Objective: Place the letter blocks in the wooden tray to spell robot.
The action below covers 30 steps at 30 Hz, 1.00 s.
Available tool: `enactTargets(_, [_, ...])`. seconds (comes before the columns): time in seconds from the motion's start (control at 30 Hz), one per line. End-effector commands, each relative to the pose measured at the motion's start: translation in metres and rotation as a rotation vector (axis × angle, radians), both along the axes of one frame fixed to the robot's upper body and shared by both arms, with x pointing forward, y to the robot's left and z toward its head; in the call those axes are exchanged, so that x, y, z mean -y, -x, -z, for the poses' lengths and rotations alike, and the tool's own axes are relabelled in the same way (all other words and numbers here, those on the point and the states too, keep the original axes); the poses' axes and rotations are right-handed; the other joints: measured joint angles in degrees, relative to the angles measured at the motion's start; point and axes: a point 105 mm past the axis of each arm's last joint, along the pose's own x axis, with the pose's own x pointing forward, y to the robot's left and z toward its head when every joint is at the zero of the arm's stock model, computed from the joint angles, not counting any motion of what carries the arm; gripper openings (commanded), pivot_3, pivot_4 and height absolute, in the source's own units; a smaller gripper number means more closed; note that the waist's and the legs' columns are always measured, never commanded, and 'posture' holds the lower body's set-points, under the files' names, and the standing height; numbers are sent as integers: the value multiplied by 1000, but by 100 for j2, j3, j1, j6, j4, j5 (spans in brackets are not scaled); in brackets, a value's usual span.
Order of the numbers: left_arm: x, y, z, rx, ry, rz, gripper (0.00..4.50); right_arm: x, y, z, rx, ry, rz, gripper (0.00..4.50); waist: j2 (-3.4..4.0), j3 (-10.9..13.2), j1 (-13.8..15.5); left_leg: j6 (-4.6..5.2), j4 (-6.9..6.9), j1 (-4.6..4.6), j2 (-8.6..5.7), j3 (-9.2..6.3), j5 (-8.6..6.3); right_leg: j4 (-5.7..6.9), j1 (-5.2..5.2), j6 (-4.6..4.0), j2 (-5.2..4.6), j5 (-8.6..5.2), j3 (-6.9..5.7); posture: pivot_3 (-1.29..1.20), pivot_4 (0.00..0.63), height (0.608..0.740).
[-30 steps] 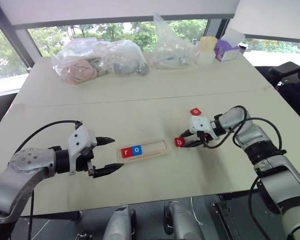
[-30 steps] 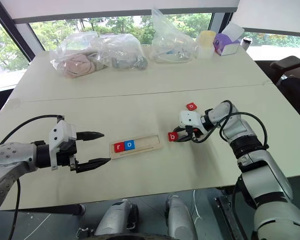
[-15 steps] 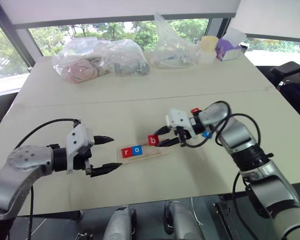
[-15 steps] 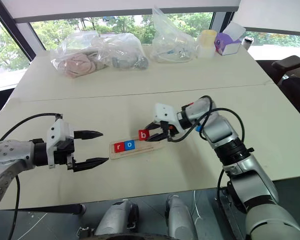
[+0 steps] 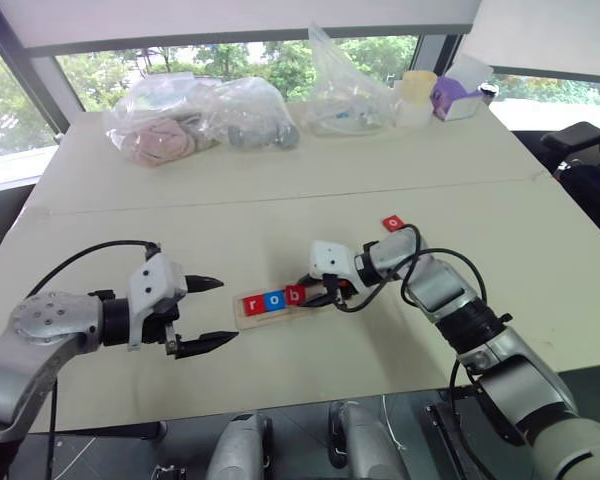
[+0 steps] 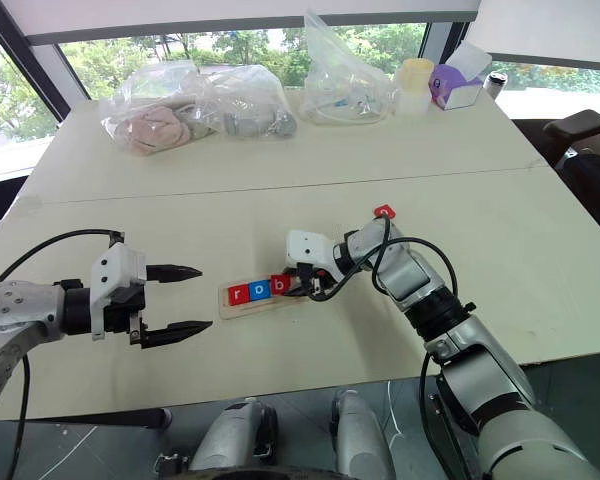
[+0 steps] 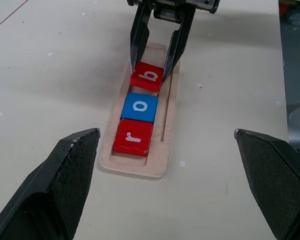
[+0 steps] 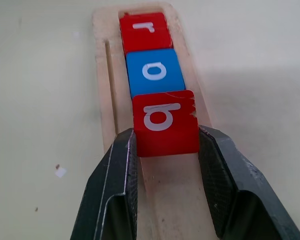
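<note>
The wooden tray (image 7: 163, 146) lies at the table's middle front. A red r block (image 5: 252, 303) and a blue o block (image 5: 273, 298) lie side by side at its left end. My right gripper (image 5: 306, 292) is shut on a red b block (image 8: 165, 122). It holds the block slightly tilted over the slot, against the blue o. A red o block (image 5: 392, 223) lies on the table behind the right arm. My left gripper (image 5: 225, 311) hangs open just left of the tray, with nothing between its fingers.
Clear plastic bags (image 5: 195, 120) with items, a yellow cup (image 5: 415, 88) and a purple box (image 5: 452, 98) stand along the far side. The table's front edge (image 5: 280, 405) runs close below both arms.
My right gripper has carried the red b block leftward from the table to the tray and lowered it beside the blue o. The left gripper has stayed put and open.
</note>
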Motion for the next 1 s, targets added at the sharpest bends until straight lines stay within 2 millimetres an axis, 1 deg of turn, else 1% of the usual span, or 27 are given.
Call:
enactTargets(0.03, [3,1,-9,51,-16,13,4500,-4,-1,-7,31,-1,-27,1133,0,0,-1,0,0,0,0,0,0,0,0,0,0,0,0,0,150,740])
enactTargets(0.53, [3,0,-8,59,-15,6,4500,-7,0,-11,46,9,-65,1133,0,0,-1,0,0,0,1,-1,0,0,0,0,0,0,0,0,150,740])
enactTargets(0.57, [3,0,-8,59,-15,6,4500,-7,0,-11,46,10,-68,2217,0,0,0,0,0,0,1,-1,0,0,0,0,0,0,0,0,150,740])
enactTargets(0.6, [3,0,-8,60,-14,5,4500,-8,0,-11,47,10,-70,2657,0,0,-1,0,0,0,1,-1,0,0,0,0,0,0,0,0,150,740])
enactTargets(0.7, [3,-1,-8,61,-11,2,4500,-9,-1,-13,51,11,-74,4251,0,0,-1,0,0,0,1,-1,0,0,0,0,0,0,0,0,150,740])
enactTargets(0.73, [3,-1,-8,61,-10,1,4500,-9,-1,-14,55,10,-75,4439,0,0,-2,0,0,0,1,-1,0,0,0,0,0,0,0,0,150,740])
enactTargets(0.87, [4,-1,-6,62,-9,0,4500,-10,-6,-26,73,-20,-64,4439,1,1,-3,0,0,0,1,-1,0,0,0,0,0,0,0,0,150,740])
enactTargets(1.0, [4,-2,-6,65,-6,0,4500,-9,-15,-39,123,-59,-21,4439,1,1,0,0,0,0,1,-1,0,0,-1,0,1,0,0,0,150,740])
